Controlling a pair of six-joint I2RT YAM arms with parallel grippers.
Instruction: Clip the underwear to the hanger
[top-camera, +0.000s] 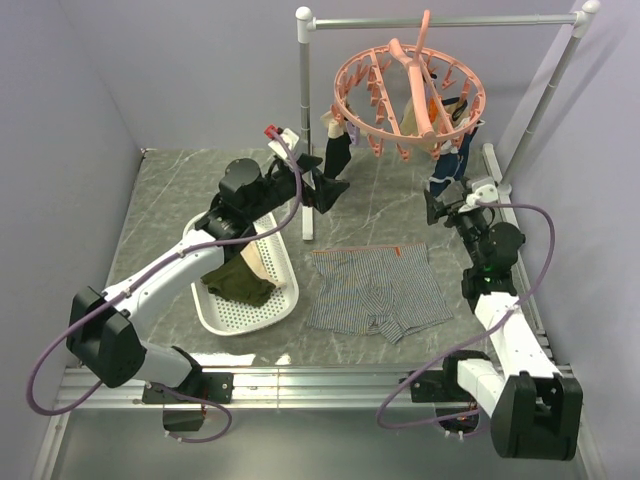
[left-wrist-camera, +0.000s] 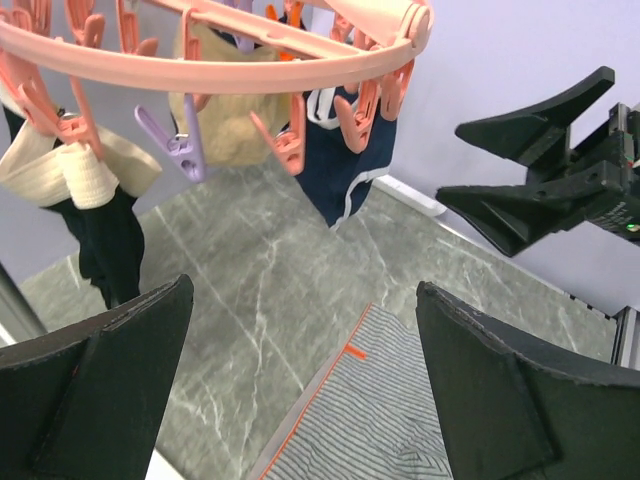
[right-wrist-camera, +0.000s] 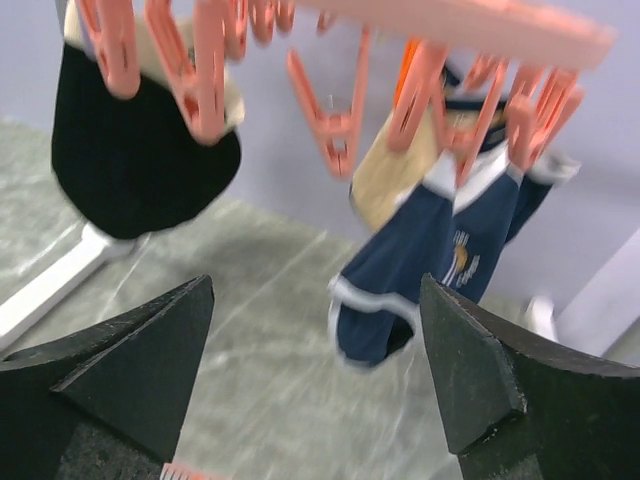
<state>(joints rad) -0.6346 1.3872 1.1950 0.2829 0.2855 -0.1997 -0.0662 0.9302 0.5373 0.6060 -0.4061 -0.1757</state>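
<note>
1. I see the underwear (top-camera: 375, 288) lying spread flat on the desk (top-camera: 170, 200), just right of the white basket (top-camera: 250, 312). Neither arm touches it.
2. The hanger (top-camera: 410, 95) hangs by its hook from the grey rail (top-camera: 440, 20) at the back, above and beyond the underwear, with other garments pegged to it.
3. My left claw (left-wrist-camera: 305, 390) is spread wide and holds nothing, raised near the ring's left side.
4. My right claw (right-wrist-camera: 315, 380) is likewise wide open and empty, near the ring's right side.
</note>
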